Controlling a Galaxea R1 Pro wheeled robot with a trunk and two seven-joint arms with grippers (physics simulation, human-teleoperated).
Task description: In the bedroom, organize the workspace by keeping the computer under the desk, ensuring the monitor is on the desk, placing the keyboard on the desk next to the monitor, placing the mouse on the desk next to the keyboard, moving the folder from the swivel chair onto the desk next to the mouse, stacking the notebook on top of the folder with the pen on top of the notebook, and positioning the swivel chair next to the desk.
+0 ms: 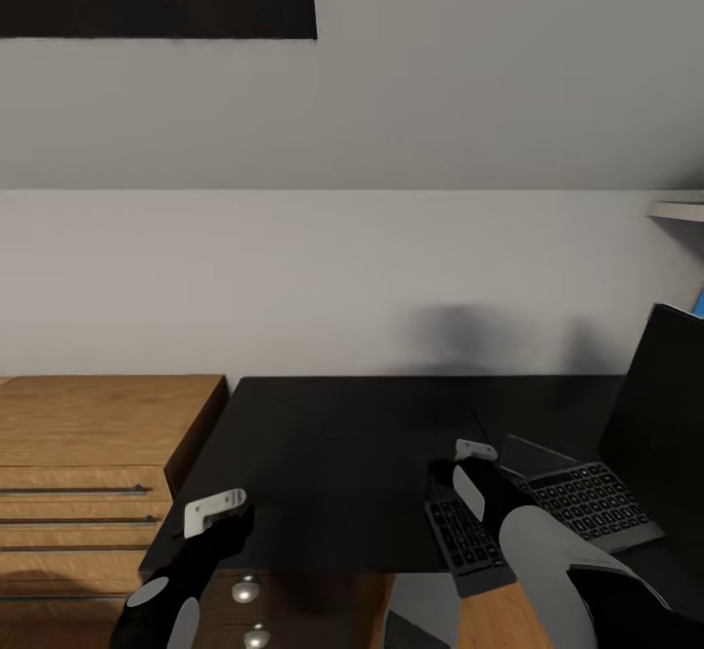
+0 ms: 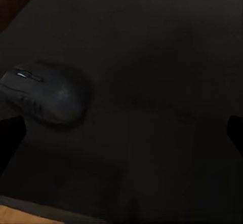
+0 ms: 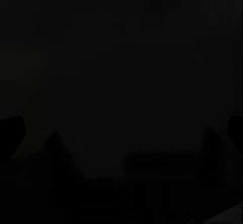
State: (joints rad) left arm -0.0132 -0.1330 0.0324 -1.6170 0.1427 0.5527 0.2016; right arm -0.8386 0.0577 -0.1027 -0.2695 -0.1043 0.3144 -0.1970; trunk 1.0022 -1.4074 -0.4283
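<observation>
Head view, near edge: left gripper (image 1: pixel 217 512) hangs over the front-left corner of the desk (image 1: pixel 332 434), w/ dark drawers and round knobs (image 1: pixel 246 590) just below the edge. Left wrist view: fingers (image 2: pixel 10 138) spread wide, nothing between them; mouse (image 2: pixel 48 93) lies free on the black top, just beside one finger, not touching as far as can be judged.

Right gripper (image 1: pixel 476 473) sits over the keyboard (image 1: pixel 467 537), which lies lengthwise front-to-back w/ its near end overhanging the desk's front edge. Right wrist view is near black; finger state cannot be told, nor whether the keyboard is gripped.

Further right: a second grey-rimmed key deck (image 1: pixel 587 502) w/ a flat panel behind it, looks like a laptop, id uncertain. Behind it, at the frame's right edge, the monitor (image 1: pixel 660 414) stands on the desk. Left of the desk: light wooden drawer unit (image 1: pixel 98 454). Far: plain wall (image 1: pixel 342 268).

Step in hand (judged): place keyboard next to monitor, mouse next to keyboard.

Procedure, recommended:
- Confirm right grip before any lift; wrist cam gives no info
- Turn keyboard so its long side runs parallel to the front edge; slide fully onto the top, no overhang
- Keep clear of the monitor's stand
- Left: centre the open fingers over the mouse, close across its narrow sides, low lift, set down just beside the keyboard

Risk: overhanging keyboard may tip off if pushed at the near end
</observation>
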